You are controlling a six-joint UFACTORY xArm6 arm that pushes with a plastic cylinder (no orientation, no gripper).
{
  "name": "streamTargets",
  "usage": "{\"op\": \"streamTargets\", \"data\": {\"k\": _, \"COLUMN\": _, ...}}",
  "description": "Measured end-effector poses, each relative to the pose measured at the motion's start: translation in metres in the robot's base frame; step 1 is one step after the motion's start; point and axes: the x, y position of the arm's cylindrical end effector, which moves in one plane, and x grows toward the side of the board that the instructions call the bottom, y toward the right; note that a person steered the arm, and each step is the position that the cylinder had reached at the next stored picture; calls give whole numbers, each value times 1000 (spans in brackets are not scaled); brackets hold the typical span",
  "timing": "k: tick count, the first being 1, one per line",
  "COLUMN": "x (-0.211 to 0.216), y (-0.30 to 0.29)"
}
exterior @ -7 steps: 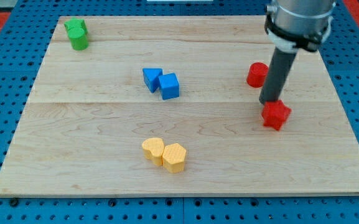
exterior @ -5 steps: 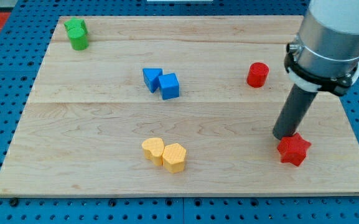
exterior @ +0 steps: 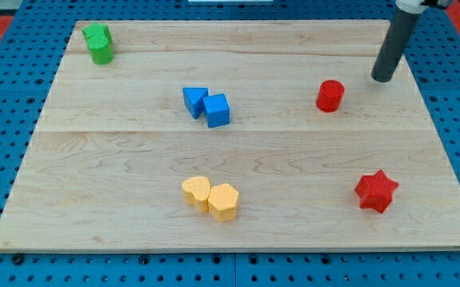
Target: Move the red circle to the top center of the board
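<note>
right of red circle [exterior: 330,96], my tip [exterior: 382,79]

The wooden board [exterior: 118,151] carried a red circle [exterior: 330,96], a red star [exterior: 375,191], two touching blue blocks [exterior: 207,105], two touching yellow blocks [exterior: 211,197] and green blocks [exterior: 98,43].

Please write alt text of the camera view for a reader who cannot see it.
My tip rests on a wooden board, right of and slightly above the red circle, not touching. A red star lies lower right.
</note>
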Motion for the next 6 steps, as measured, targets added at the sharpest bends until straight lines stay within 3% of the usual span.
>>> {"op": "streamTargets", "data": {"k": 2, "x": -24, "y": -11}}
{"op": "streamTargets", "data": {"k": 3, "x": 22, "y": -17}}
{"op": "streamTargets", "data": {"k": 5, "x": 26, "y": -55}}
{"op": "streamTargets", "data": {"k": 6, "x": -23, "y": -66}}
